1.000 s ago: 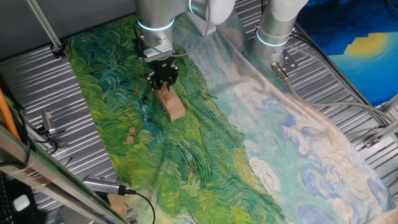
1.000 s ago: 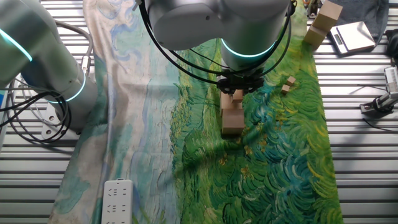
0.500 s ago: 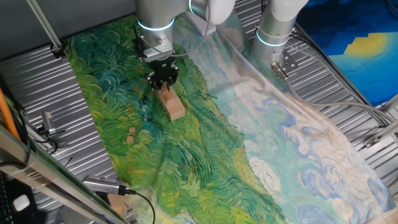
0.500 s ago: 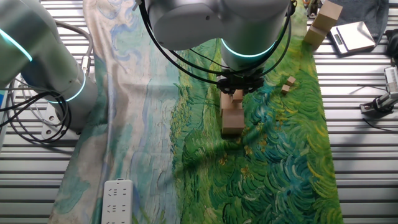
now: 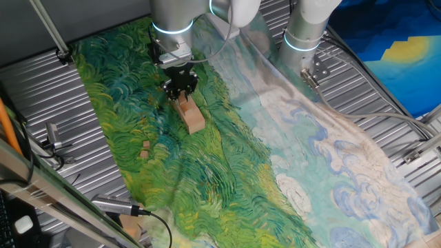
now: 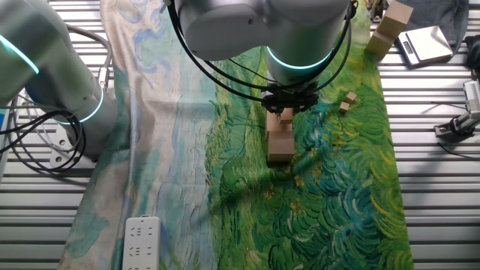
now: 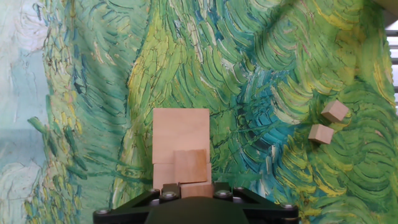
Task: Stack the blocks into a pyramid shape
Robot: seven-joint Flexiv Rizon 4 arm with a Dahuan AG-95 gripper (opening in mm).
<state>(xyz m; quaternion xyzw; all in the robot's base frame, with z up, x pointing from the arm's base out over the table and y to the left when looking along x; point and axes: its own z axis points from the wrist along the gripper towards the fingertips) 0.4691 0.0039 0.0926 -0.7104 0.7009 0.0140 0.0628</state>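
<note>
Two larger tan blocks lie side by side in a row on the green swirl-painted cloth, touching each other, with a smaller block sitting on top at the end nearest the camera in the hand view. Gripper is right over that smaller block; from both fixed views the fingers sit around it, but whether they clamp it or just flank it, can't tell, fingertips hidden in hand view behind the gripper body. In one fixed view the row runs diagonally away from the gripper. Two small loose cubes lie close together on the cloth off to the side, well apart from the row; same pair visible in the other fixed view and in one fixed view. More tan blocks stand stacked off the cloth at the table edge, near a grey flat device. White power strip lies at the cloth's pale end.
</note>
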